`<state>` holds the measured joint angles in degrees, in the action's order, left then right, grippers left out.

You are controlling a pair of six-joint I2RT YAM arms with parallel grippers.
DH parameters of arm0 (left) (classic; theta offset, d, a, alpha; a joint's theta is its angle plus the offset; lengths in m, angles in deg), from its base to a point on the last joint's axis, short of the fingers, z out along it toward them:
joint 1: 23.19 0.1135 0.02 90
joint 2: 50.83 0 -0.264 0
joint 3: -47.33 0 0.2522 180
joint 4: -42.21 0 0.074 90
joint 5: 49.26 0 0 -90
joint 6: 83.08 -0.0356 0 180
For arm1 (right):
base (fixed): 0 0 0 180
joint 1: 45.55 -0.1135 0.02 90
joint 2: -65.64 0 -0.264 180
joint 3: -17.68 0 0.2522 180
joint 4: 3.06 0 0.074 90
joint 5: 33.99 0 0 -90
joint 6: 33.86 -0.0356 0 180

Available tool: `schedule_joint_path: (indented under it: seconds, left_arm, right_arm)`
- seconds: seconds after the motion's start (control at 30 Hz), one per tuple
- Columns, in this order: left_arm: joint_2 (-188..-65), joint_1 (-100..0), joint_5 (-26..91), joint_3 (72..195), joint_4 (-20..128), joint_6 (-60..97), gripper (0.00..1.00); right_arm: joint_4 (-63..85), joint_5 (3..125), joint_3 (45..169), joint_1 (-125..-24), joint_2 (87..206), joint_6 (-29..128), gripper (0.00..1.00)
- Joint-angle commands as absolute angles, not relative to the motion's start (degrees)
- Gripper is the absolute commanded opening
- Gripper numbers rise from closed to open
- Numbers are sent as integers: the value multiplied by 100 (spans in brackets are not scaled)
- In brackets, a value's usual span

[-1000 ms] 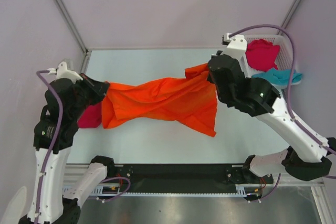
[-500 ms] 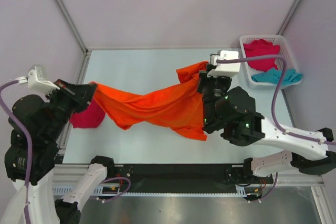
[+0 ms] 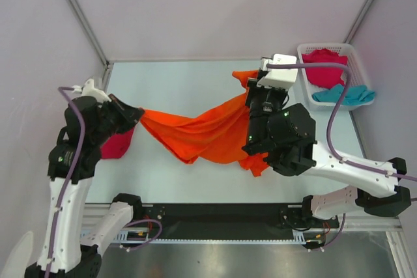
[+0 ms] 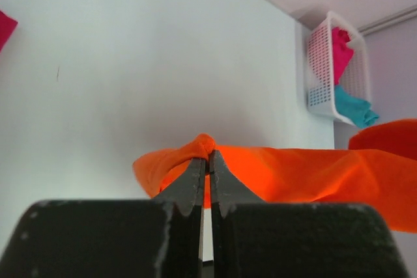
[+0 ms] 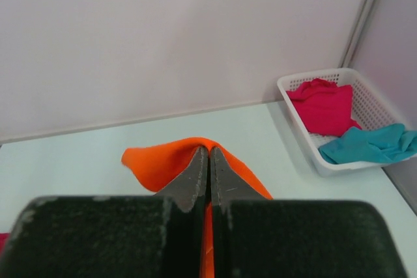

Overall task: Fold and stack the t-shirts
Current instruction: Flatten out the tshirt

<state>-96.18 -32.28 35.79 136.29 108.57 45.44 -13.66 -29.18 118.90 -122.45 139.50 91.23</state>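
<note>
Orange t-shirt [image 3: 208, 131]: hangs twisted over mid-bench, from the left edge towards the far right corner.
Left gripper [image 4: 208, 156], right gripper [image 5: 208, 152]: fingers closed on thin cloth pinches.
Risk: a pinch may slip under tension, and the twist may land as creases.

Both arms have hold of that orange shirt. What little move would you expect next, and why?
Probably ease the left tool and right tool further apart: each is shut on an edge of the orange t-shirt, yet the cloth between them sags twisted and bunched, too rumpled to fold.
</note>
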Motion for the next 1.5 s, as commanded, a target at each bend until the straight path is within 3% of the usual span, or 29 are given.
schedule_joint_path:
  seconds: [0.0,0.1,0.17,0.2,0.27,0.3,0.63,0.77,0.87,1.0,1.13,1.47]
  left_arm:
    - [-9882,-2751,2784,12975,10063,4542,3]
    - [-9961,-2338,2387,12570,9843,4489,3]
    - [-9953,-2022,2378,12464,9816,4428,3]
    - [-9970,-1951,2360,12394,9799,4349,3]
    - [-9988,-1749,2264,12358,9807,4296,3]
    - [-10014,-1687,2237,12323,9799,4243,3]
    - [-10269,-993,1763,12410,9816,3742,2]
    - [-10435,-738,1465,12428,9711,3724,2]
    - [-10524,-641,1332,12498,9676,3794,2]
    - [-10594,-588,1262,12612,9561,3838,2]
    - [-10726,-518,1156,12639,9482,3891,2]
    - [-10849,-491,1051,12534,9192,4085,2]
  right_arm:
    - [-1707,-3706,11925,-12009,14008,9253,0]
    - [-1803,-3944,11636,-11833,14218,9393,0]
    - [-2747,-4154,11293,-11648,14359,10730,0]
    - [-5016,-4251,11065,-11552,14473,11625,0]
    - [-7574,-4515,10957,-11314,15166,14228,0]
    - [-7805,-4516,10949,-11322,15299,14219,0]
    - [-7833,-4498,12195,-11480,16232,14587,0]
    - [-7842,-4498,13336,-11735,16495,15078,0]
    - [-7842,-4489,14908,-12095,17091,15886,0]
    - [-7380,-4489,18680,-12657,18635,17074,0]
    - [-7060,-4489,17560,-13219,17790,16153,0]
    - [-7462,-4471,17313,-14538,16621,15844,0]
